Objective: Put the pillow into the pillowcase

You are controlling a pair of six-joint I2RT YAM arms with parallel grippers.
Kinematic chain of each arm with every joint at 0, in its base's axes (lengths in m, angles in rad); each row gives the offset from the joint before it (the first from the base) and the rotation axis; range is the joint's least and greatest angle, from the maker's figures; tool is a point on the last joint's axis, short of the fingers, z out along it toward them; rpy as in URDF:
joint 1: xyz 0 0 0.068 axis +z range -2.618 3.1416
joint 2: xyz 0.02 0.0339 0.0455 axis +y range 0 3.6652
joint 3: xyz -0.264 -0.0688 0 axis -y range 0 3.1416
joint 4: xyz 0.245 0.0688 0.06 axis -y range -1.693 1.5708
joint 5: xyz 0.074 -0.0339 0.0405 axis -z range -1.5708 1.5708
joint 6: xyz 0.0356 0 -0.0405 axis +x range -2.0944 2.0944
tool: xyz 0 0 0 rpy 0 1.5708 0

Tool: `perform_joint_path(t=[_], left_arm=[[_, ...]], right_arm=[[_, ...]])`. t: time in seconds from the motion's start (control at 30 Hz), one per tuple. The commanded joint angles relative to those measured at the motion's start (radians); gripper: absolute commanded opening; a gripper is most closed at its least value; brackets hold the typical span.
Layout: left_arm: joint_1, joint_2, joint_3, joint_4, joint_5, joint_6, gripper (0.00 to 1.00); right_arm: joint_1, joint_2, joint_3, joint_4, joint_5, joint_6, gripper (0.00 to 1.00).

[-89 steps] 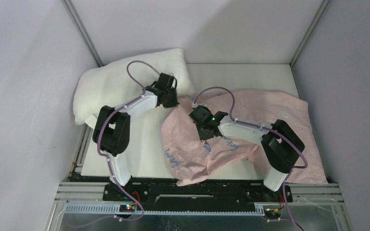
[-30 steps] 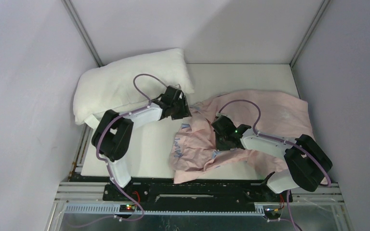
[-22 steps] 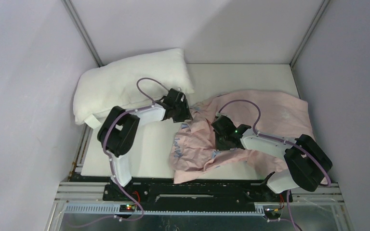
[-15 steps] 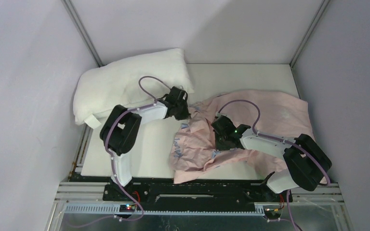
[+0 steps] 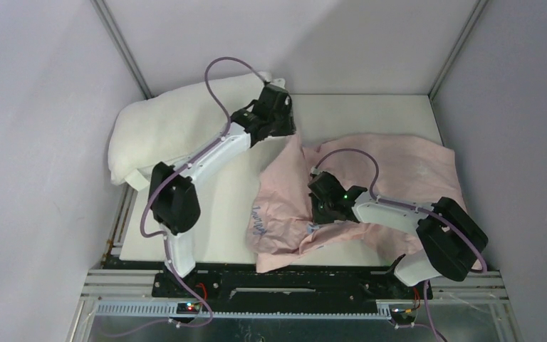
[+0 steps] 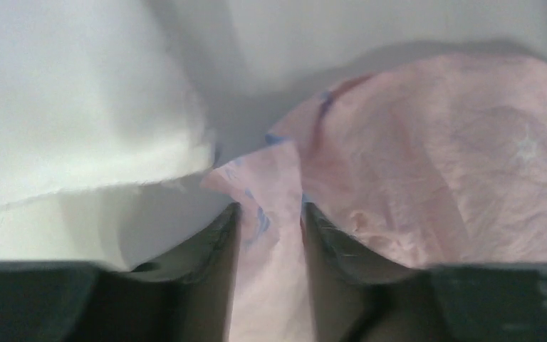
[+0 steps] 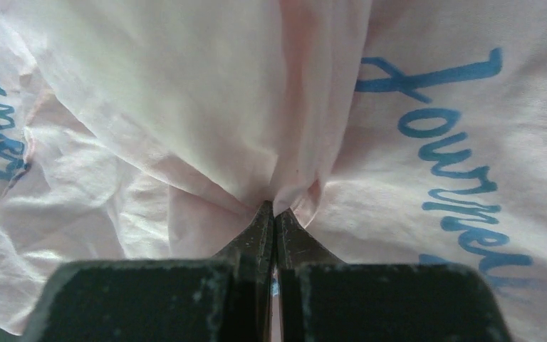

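Note:
The white pillow (image 5: 171, 125) lies at the back left against the wall; it also shows in the left wrist view (image 6: 64, 92). The pink pillowcase (image 5: 392, 167) with blue "Journey" print is spread and rumpled over the right half of the table. My left gripper (image 5: 283, 132) is opening around a pinch of the pillowcase edge (image 6: 267, 214), which is still lifted beside the pillow's right end. My right gripper (image 5: 320, 206) is shut on a fold of the pillowcase (image 7: 285, 128) near its middle, low on the table.
The white table (image 5: 217, 206) is boxed in by grey walls at the left, back and right. The pillowcase hangs over the table's near edge (image 5: 285, 260). The left arm (image 5: 192, 167) stretches across the pillow's near side.
My left gripper has risen and moved toward the back, drawing the pillowcase edge up and toward the pillow. My right gripper has stayed almost still, shut on the fabric.

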Motion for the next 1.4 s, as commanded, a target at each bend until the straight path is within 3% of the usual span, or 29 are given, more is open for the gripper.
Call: perform_joint_path(t=[0.0, 0.1, 0.23, 0.43, 0.67, 0.73, 0.8, 0.87, 0.93, 1.07, 1.13, 1.23, 1.37], left_arm=[[-0.024, 0.080, 0.044, -0.082, 0.053, 0.065, 0.54], [-0.005, 0.006, -0.104, -0.011, 0.048, 0.031, 0.67], [0.024, -0.121, -0.281, 0.008, 0.007, 0.011, 0.68], [0.027, -0.229, -0.510, 0.045, 0.003, -0.003, 0.72], [0.067, -0.137, -0.552, 0.278, 0.204, -0.004, 0.75], [0.072, -0.104, -0.542, 0.347, 0.239, -0.007, 0.83], [0.073, -0.078, -0.531, 0.392, 0.264, -0.015, 0.84], [0.073, -0.053, -0.525, 0.428, 0.281, -0.032, 0.79], [0.073, -0.024, -0.514, 0.431, 0.283, -0.048, 0.66], [0.073, -0.041, -0.558, 0.420, 0.261, -0.077, 0.21], [0.075, -0.099, -0.600, 0.372, 0.185, -0.087, 0.02], [0.099, -0.209, -0.655, 0.215, -0.017, -0.097, 0.00], [0.216, -0.331, -0.688, 0.121, -0.143, -0.103, 0.00]], right_arm=[[-0.009, 0.021, -0.002, 0.033, -0.035, -0.010, 0.00], [-0.027, 0.018, 0.006, 0.032, -0.049, -0.009, 0.03], [-0.042, -0.009, 0.020, 0.034, -0.075, -0.018, 0.15], [-0.058, -0.070, 0.067, 0.008, -0.071, -0.034, 0.26], [-0.091, -0.081, 0.120, -0.025, -0.060, -0.067, 0.27], [-0.094, -0.078, 0.120, -0.030, -0.053, -0.072, 0.28], [-0.097, -0.071, 0.119, -0.038, -0.046, -0.075, 0.29], [-0.096, -0.060, 0.119, -0.040, -0.022, -0.076, 0.31], [-0.096, -0.050, 0.119, -0.039, -0.012, -0.079, 0.31], [-0.109, -0.037, 0.119, -0.030, -0.004, -0.092, 0.33], [-0.125, -0.030, 0.119, -0.025, -0.006, -0.100, 0.35], [-0.155, -0.021, 0.119, -0.011, -0.019, -0.115, 0.39], [-0.182, 0.001, 0.120, 0.021, -0.035, -0.128, 0.42]])
